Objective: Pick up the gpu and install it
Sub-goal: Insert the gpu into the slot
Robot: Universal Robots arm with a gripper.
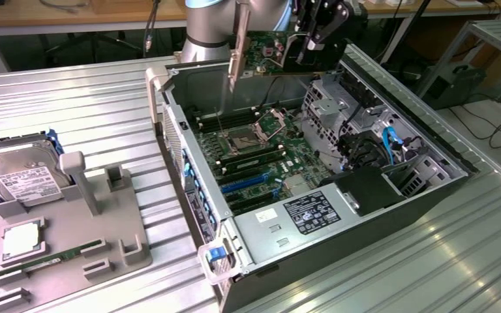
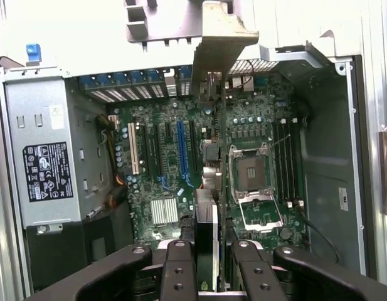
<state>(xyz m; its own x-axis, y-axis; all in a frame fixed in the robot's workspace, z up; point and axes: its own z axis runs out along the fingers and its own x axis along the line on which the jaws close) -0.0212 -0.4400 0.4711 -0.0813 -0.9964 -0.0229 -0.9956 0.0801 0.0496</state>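
The gpu (image 1: 268, 55), a green circuit card with a long silver end bracket (image 1: 235, 59), hangs in the air above the far end of the open computer case (image 1: 442, 186). My gripper (image 1: 310, 52) is shut on the card's edge from above. In the wrist view the gpu (image 2: 207, 232) runs edge-on between my two black fingers (image 2: 179, 269), and its bracket (image 2: 221, 37) sticks out at the far end. Below it lies the motherboard (image 2: 256, 125) with a blue expansion slot (image 2: 180, 147) and a white one (image 2: 133, 147). The card is well above the slots and touches nothing.
Inside the case are an open CPU socket (image 1: 246, 140), the blue slots (image 1: 250, 186), a silver power supply (image 1: 307, 218) and drive bays with cables (image 1: 377, 150). On the exterior view's left a grey fixture (image 1: 115, 225) carries a hard drive (image 1: 20, 176) and a memory stick (image 1: 55, 257).
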